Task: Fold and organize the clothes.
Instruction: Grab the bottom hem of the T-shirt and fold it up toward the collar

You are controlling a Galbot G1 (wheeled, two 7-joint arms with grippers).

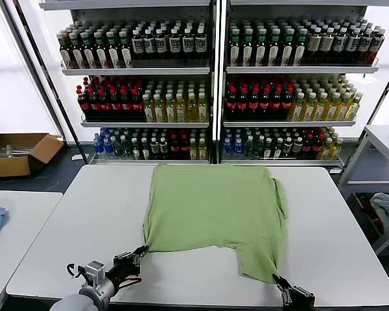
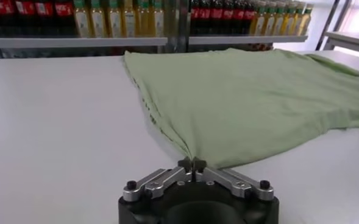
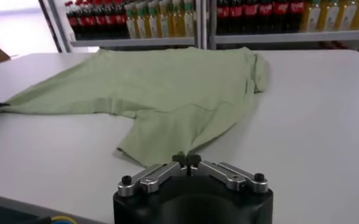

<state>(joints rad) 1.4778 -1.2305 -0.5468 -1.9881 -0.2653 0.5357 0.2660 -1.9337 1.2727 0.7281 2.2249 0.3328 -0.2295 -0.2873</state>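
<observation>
Head view shows one light green shirt (image 1: pixel 211 214) spread flat on one white table (image 1: pixel 84 220). Two grippers work: the left gripper (image 1: pixel 141 251) pinches the shirt's near left corner, the right gripper (image 1: pixel 279 283) pinches its near right sleeve end, both closed on fabric.

Left gripper (image 1: pixel 141 251) fingers pinched closed; right gripper (image 1: pixel 278 281) fingers pinched closed, both low.

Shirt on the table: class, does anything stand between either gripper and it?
Nothing visible does. The left gripper is shut on the shirt's near-left corner, and the right gripper is shut on its near-right sleeve edge. The white table lies bare around them.
</observation>
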